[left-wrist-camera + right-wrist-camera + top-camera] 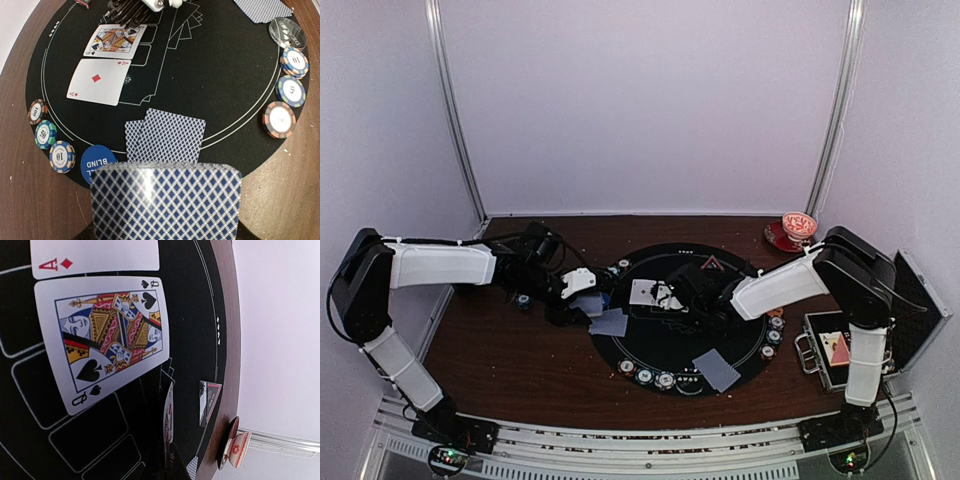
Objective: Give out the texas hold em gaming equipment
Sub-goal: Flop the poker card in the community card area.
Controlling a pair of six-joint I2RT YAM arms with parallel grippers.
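On the round black mat (660,345) lie a face-up ace of diamonds (99,81) and queen of spades (102,337). My left gripper (582,285) is closed on a deck of blue-backed playing cards (166,200) at the mat's left edge; its fingers are hidden under the deck. Just beyond the deck lie two face-down cards (167,135). My right gripper (672,293) is shut on one card (169,415), seen edge-on and held upright over the mat beside the queen. Poker chips (46,134) and more chips (290,91) line the mat's rim, with a blue blind disc (97,160).
A red triangle marker (209,401) stands at the mat's far edge. The red-patterned cup and saucer (798,228) sit at the back right. An open metal case (840,350) lies at the right. Two more face-down cards lie at the mat's near right.
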